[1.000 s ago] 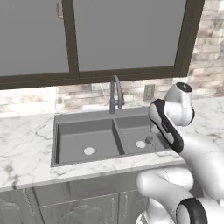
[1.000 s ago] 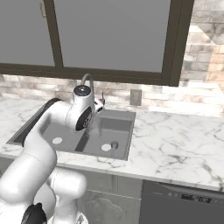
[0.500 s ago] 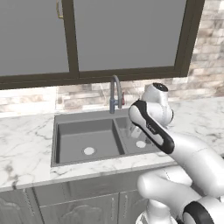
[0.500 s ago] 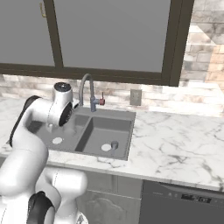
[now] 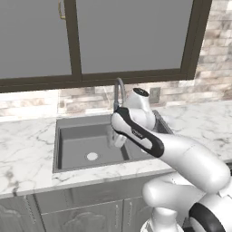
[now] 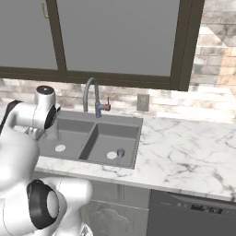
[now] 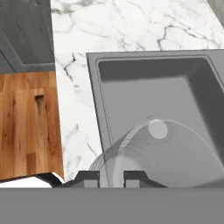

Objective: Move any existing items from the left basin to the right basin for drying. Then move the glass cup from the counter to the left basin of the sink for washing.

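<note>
while marble counter rings the left basin, wood floor shows.

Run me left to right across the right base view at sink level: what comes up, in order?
Left basin drain → centre divider → right basin drain → small dark knob-like object → bare stretch of counter.
</note>
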